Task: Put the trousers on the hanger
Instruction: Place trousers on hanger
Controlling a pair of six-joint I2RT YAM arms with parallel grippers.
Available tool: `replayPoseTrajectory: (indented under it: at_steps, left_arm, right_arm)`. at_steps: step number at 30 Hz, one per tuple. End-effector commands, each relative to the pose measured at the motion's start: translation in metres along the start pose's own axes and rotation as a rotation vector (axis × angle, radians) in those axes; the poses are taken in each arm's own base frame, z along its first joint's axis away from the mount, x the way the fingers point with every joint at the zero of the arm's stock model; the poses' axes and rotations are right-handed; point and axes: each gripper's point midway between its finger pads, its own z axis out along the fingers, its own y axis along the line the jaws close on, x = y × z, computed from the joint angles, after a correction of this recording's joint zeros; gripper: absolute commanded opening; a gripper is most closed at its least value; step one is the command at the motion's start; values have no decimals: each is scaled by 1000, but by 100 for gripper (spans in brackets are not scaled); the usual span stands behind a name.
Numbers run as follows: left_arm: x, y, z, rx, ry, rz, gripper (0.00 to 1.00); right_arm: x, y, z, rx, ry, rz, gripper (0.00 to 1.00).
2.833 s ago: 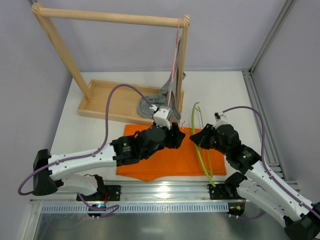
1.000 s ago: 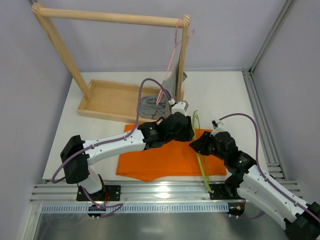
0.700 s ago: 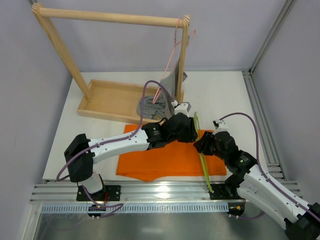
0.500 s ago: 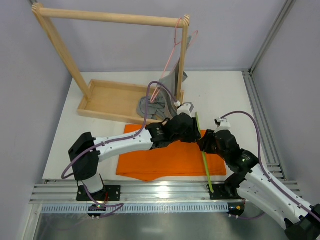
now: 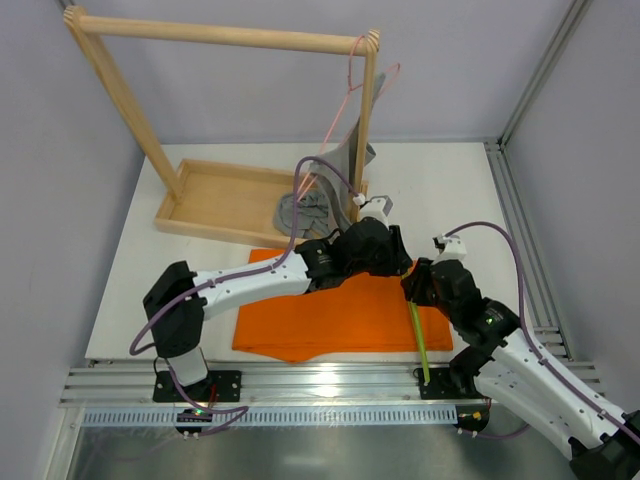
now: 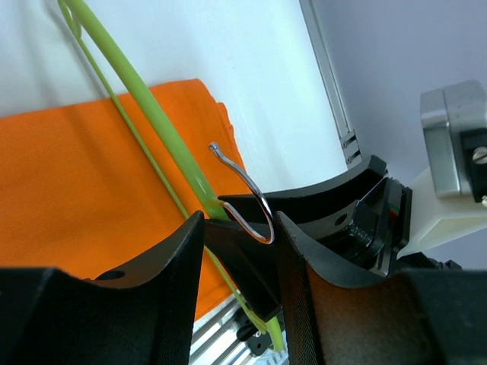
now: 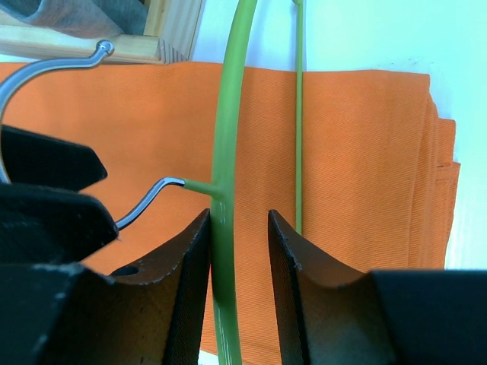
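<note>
Looking down from the top cam: see the trousers [image 5: 320, 320] spread flat and folded on the table [image 5: 450, 190], at the near side, just in front of the wooden tray [image 5: 215, 195]. Not on the hanger [image 5: 417, 345] yet. Find that hanger over the right end of the cloth, with its lime-green bar slanting from the grippers toward the near edge and the metal hook [image 6: 255, 194] up at the gripper end.

Got the left arm [image 5: 250, 285] stretched right across the orange cloth, with the left gripper [image 6: 240, 220] parked at the hook. From its own wrist cam: jaws partway apart, hook sitting right in the gap, close against the right finger, with a clear gap before the left one. No actual pinch there, honestly.

Then have the right gripper [image 7: 238, 217] nose to nose with the left one, straddling the green bar right by the hook's joint. Jaws partway apart here too. Bar leaning on one finger, with a clear strip of orange showing before the other finger, so loose around it, not clamped.

Also spot the thinner second bar of the hanger running alongside, over the trousers.

Further back: wooden rack [image 5: 220, 35] rising from the tray, grey garment [image 5: 300, 212] hanging by the right post and pooling into the tray. Touching the far edge of the trousers or just beside it? Can't say from up here.
</note>
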Motion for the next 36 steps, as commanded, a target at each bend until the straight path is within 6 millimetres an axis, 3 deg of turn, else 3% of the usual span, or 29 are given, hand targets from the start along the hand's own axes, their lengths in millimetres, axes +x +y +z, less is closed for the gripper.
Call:
replayPoseTrajectory:
  at_steps: [1,5,11,15,22,28,36]
  left_arm:
    - [-31,-23,1,81,-80,-13,42]
    - [-40,-31,2,106,-98,-6,42]
    - [-36,-28,0,100,-83,2,43]
    - [-33,-20,-10,83,-83,13,47]
    - [-46,-5,-38,-7,-93,91,50]
    - [-64,2,-78,-56,-126,149,51]
    - [-33,44,-103,-109,-52,159,51]
  right_arm:
    - [-15,-2,-3,26,-48,-16,38]
    - [-10,-6,3,58,-22,-21,38]
    - [-13,-7,7,74,-37,-8,35]
    - [-15,-3,7,53,-55,19,4]
    - [-18,9,7,-20,-95,123,4]
    - [-39,39,-1,-150,-136,203,4]
    - [-55,77,0,-321,-160,299,4]
